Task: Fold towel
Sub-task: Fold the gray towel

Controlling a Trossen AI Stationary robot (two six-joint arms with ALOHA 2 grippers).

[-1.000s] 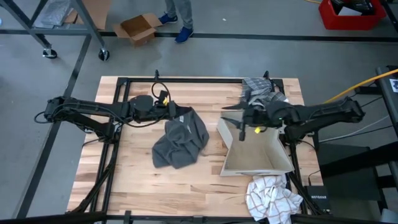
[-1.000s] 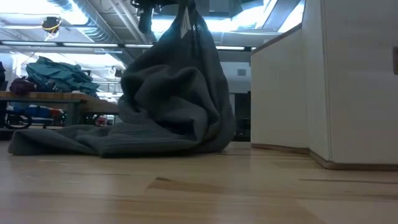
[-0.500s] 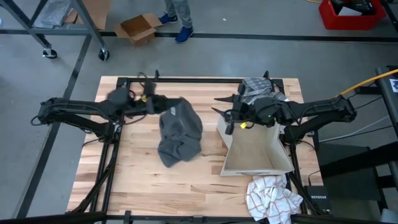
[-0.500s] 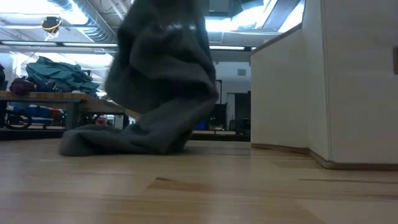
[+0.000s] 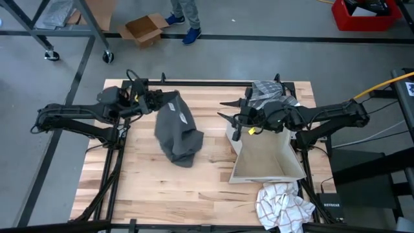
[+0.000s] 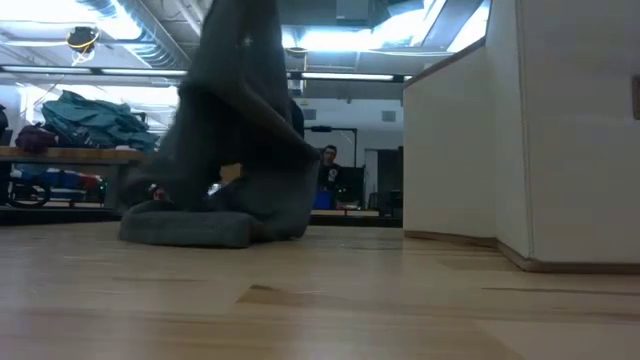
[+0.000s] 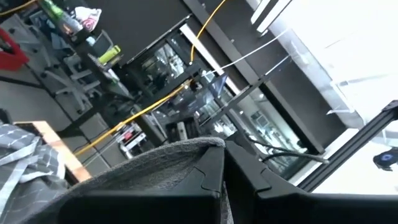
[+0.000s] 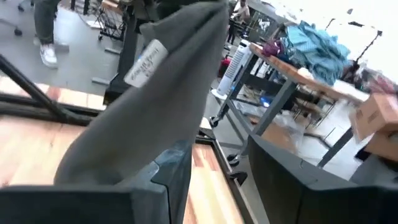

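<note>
A dark grey towel hangs from my left gripper, which is shut on its upper end over the far left of the table. Its lower end lies bunched on the wood. In the right wrist view the towel shows a white label. My right gripper stands open at mid-table, level, pointing at the towel from the right and apart from it. My left gripper pinches the towel's upper edge between its two shut fingers, coming from the table's left and slanting a little upward. The cloth drapes over and below the fingers. It hangs long, with only its bottom end resting on the table.
A white open box stands at the right, just behind my right gripper, and fills the right side of the low view. A checkered cloth lies at the far right corner, another at the near right. Bare wood lies at the near left.
My left gripper has risen and drawn back toward the table's left and far edge with the towel. The towel has been pulled up from a heap into a long hanging shape, and its lower end has slid left. My right gripper has moved left toward the towel, still open.
</note>
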